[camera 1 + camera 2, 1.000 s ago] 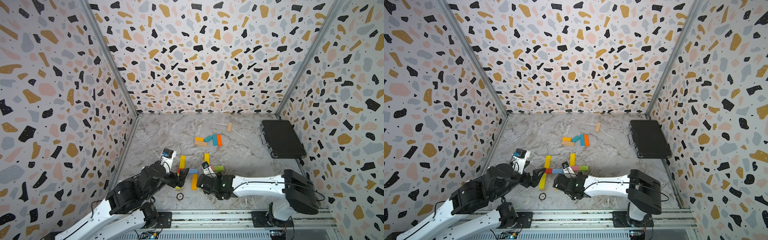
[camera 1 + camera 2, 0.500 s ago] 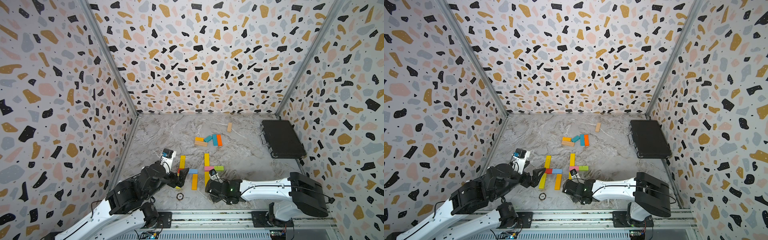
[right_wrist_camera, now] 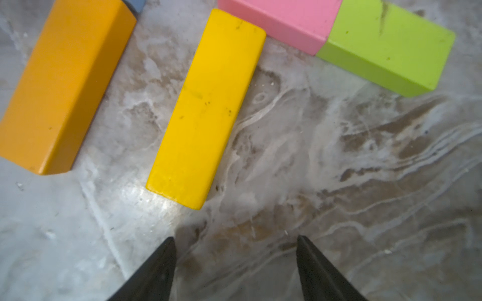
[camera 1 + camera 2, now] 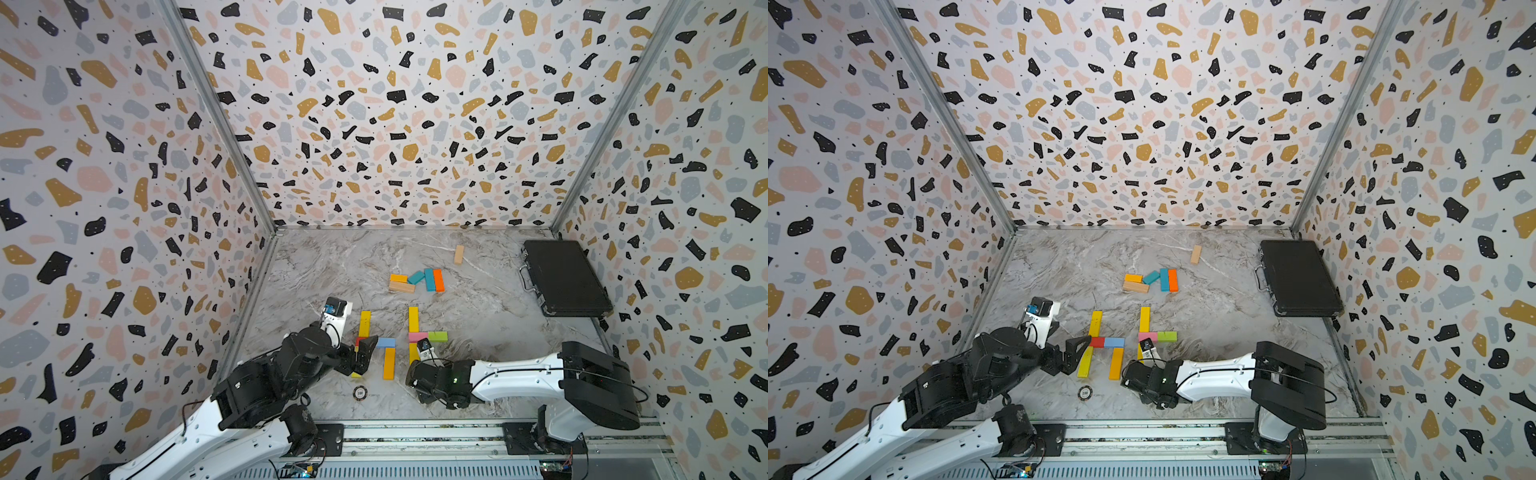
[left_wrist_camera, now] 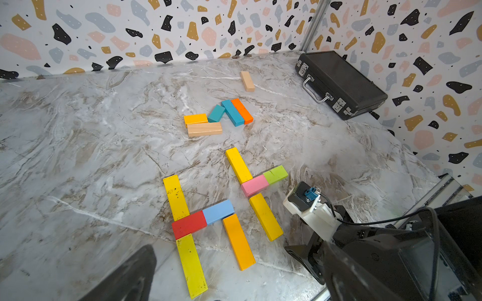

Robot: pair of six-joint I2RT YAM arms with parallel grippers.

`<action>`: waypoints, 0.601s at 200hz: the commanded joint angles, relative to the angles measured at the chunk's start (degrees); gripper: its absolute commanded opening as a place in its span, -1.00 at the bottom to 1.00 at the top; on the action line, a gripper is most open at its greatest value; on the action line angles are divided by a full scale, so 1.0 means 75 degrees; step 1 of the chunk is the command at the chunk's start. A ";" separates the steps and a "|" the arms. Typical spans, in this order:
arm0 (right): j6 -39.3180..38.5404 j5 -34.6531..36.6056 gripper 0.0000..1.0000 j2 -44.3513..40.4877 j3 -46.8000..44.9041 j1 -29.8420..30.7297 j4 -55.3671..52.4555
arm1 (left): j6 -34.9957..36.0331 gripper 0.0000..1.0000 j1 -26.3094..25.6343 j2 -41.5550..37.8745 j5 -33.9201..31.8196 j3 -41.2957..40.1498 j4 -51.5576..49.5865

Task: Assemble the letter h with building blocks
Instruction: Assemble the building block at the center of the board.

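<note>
Both stand released and empty, the left gripper [image 4: 1074, 354] spread high above the table, well short of the red block [image 4: 1097, 342], the right gripper [image 3: 234, 238] parted near a flat yellow block [image 3: 206, 109] (its far end by the pink block [image 3: 281, 20]).

Glossy painted yellow block [image 3: 206, 109], bare wood block [image 5: 204, 129], polished marble tabletop [image 5: 91, 135]

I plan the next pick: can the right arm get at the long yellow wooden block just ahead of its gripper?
Probably yes. The right gripper is open and empty, the long yellow wooden block lies just ahead with only bare marble table between, and the long orange block beside it stands apart.
</note>
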 commanded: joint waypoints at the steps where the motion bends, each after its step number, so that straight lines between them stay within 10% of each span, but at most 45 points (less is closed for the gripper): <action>1: 0.0099 0.0231 0.48 0.0042 0.0053 -0.0070 -0.0145 | 0.0040 0.97 0.0039 -0.0030 -0.0087 -0.0033 0.0188; 120: 0.0029 0.0322 0.48 0.0193 0.0116 -0.0218 -0.0028 | 0.0044 0.98 0.0039 0.0001 -0.0085 -0.0044 0.0189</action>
